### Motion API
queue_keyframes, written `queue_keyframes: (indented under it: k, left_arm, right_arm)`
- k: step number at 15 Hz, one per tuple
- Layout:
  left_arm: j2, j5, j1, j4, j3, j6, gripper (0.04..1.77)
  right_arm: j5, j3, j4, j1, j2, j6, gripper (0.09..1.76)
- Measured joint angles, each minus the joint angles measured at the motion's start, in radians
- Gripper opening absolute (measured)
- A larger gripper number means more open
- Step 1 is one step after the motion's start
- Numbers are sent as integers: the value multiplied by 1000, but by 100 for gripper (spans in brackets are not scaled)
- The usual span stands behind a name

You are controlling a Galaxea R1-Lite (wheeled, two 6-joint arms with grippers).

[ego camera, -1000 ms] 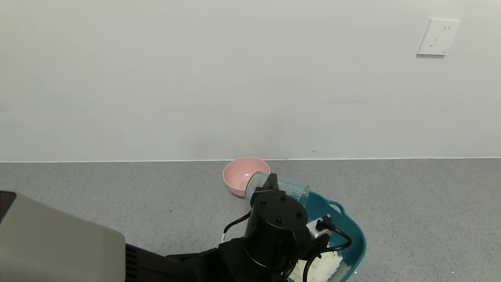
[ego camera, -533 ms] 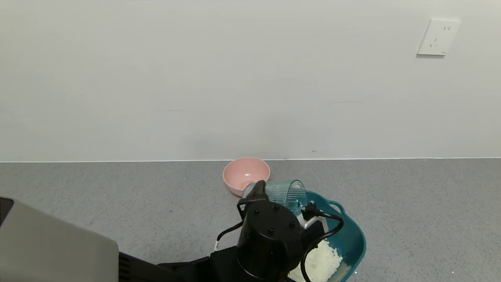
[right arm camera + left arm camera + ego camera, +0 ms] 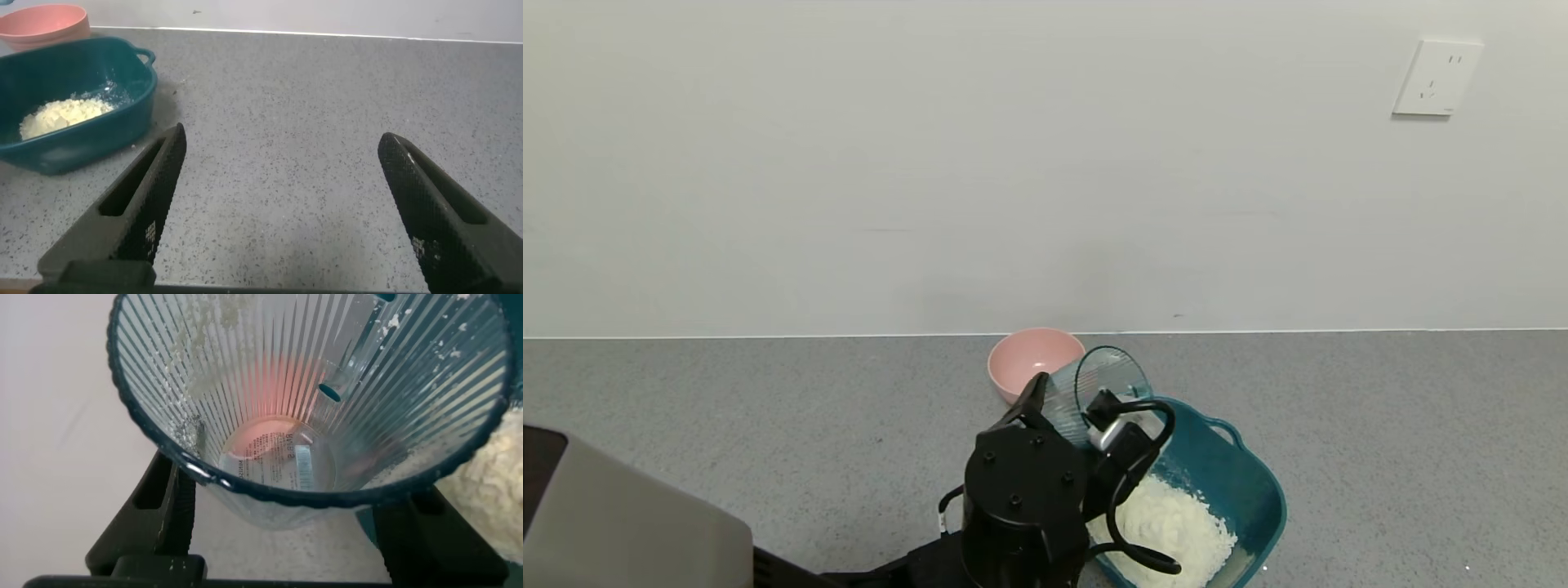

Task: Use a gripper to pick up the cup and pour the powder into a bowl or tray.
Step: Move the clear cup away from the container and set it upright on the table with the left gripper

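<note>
My left gripper [image 3: 1066, 404] is shut on the ribbed clear cup [image 3: 1098, 388] and holds it tilted above the far-left rim of the teal basin [image 3: 1258, 482]. The cup's mouth faces up and toward me. In the left wrist view the cup [image 3: 278, 392] is nearly empty, with only white dust on its wall, and black fingers [image 3: 163, 514] press its sides. A heap of white powder [image 3: 1168, 523] lies in the basin. My right gripper [image 3: 282, 147] is open and empty over bare counter, to the right of the basin [image 3: 90, 139] and its powder [image 3: 61, 114].
A small pink bowl [image 3: 1033, 359] stands just behind the cup near the wall, and also shows in the right wrist view [image 3: 41, 20]. The grey speckled counter [image 3: 1380, 425] stretches left and right of the basin. A wall socket [image 3: 1436, 77] sits high at the right.
The cup has swung from lying on its side over the basin to mouth up and toward me. The left wrist has moved left, uncovering more of the powder heap.
</note>
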Motion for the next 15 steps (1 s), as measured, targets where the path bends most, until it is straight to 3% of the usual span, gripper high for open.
queue_keyframes:
  k: [4, 6, 11, 15]
  left_arm:
    - [-61, -127, 49, -21, 98, -151, 124]
    - [-105, -241, 111, -22, 141, -219, 124]
    - [-195, -513, 353, -22, 213, -333, 124]
    - [-224, -816, 578, -22, 252, -370, 124]
  right_arm:
    - [0, 0, 0, 0, 0, 0, 171]
    - [0, 0, 0, 0, 0, 0, 171]
    - [0, 0, 0, 0, 0, 0, 171]
    - [0, 0, 0, 0, 0, 0, 171]
